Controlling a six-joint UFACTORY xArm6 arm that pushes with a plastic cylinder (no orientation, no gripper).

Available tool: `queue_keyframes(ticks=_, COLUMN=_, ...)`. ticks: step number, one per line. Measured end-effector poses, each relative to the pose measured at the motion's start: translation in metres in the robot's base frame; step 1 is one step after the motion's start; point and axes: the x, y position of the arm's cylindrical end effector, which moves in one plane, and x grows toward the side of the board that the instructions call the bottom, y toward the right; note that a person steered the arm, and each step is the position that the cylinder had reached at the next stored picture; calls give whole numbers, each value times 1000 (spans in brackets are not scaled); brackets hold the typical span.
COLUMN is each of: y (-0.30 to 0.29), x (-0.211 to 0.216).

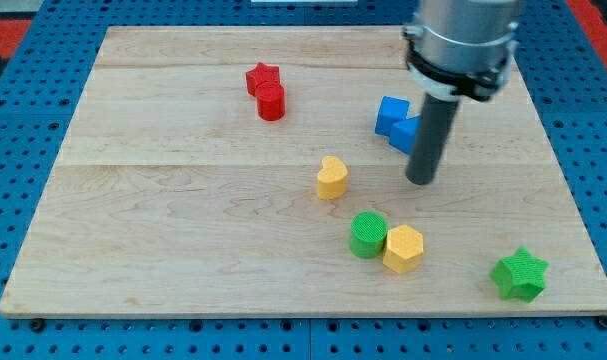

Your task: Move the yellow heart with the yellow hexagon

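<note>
The yellow heart (332, 177) lies near the middle of the wooden board (183, 220). The yellow hexagon (403, 248) lies below and to the right of it, touching a green cylinder (368, 235) on its left. My tip (420, 181) rests on the board to the right of the yellow heart, with a clear gap between them, and above the yellow hexagon. The rod rises from the tip to the grey arm at the view's top right.
A red star (263, 77) and a red cylinder (271, 101) touch at the upper middle. Two blue blocks (396, 122) sit just left of the rod. A green star (520, 274) lies at the lower right. Blue pegboard surrounds the board.
</note>
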Motion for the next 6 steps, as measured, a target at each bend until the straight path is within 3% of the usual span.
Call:
queue_keyframes(ticks=2, y=24, x=102)
queue_keyframes(ticks=3, y=-22, x=114)
queue_keyframes(ticks=6, y=-68, x=13)
